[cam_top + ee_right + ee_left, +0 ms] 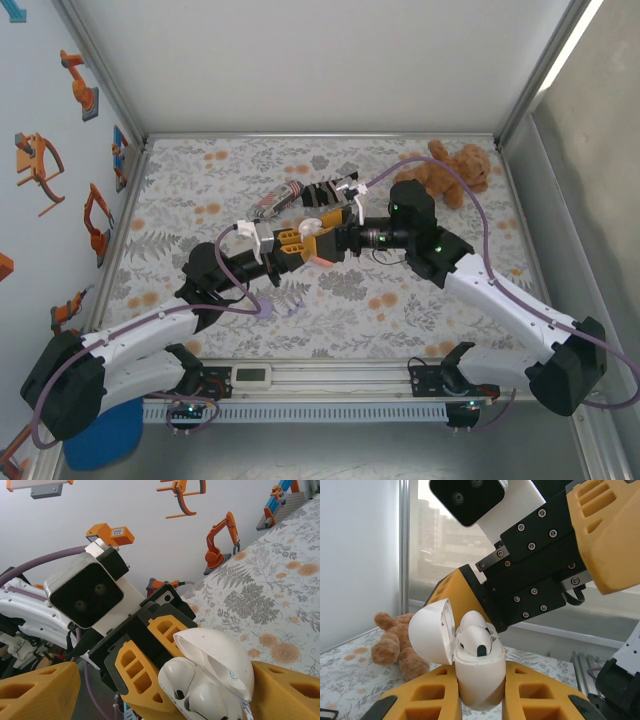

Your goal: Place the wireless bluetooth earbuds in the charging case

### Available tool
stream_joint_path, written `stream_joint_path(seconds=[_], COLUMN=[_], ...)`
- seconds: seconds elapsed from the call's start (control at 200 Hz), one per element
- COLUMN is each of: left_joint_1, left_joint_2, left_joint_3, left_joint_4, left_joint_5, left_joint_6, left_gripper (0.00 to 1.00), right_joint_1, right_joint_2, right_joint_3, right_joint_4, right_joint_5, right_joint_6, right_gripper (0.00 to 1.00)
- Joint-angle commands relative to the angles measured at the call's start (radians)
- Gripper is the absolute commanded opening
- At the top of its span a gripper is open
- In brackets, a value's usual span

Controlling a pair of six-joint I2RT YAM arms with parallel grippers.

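White and glossy, the charging case (479, 680) stands upright above the table, pinched in the left gripper (480, 695), its lid (432, 635) swung open. Two white earbuds (476, 639) sit in its top. The right gripper (167, 685) has its fingers (290, 690) spread to either side of the case.

A surface (200, 190) covered in a pale cloth printed with grey leaves and orange flowers sits inside an aluminium frame (105, 75). The back wall (320, 60) is plain white. The left wall (35, 100) is pale blue with orange robot-arm stickers (36, 160). A window (437, 540) shows city buildings in daylight.
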Motion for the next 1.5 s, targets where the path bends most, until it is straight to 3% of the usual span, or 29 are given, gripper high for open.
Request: stream_joint_path(seconds=[0.0, 0.931, 1.162, 1.497], left_joint_1=[-0.006, -0.006, -0.008, -0.01], left_joint_2=[0.004, -0.001, -0.018, -0.059], left_joint_3=[0.007, 0.009, 0.009, -0.017], left_joint_4=[0.027, 0.011, 0.008, 0.007], left_joint_5=[0.017, 0.014, 0.019, 0.017], left_joint_6=[-0.011, -0.003, -0.008, -0.017], left_gripper=[0.0, 0.0, 0.0, 0.0], right_joint_1=[0.009, 0.009, 0.007, -0.031], right_joint_2=[-0.014, -0.064, -0.093, -0.116], right_joint_3=[0.028, -0.001, -0.02, -0.037], right_joint_4=[0.053, 0.042, 0.019, 0.046], right_joint_5=[-0.024, -0.008, 0.053, -0.026], right_joint_6=[-0.017, -0.04, -0.098, -0.194], right_gripper=[0.83, 0.82, 0.83, 0.88])
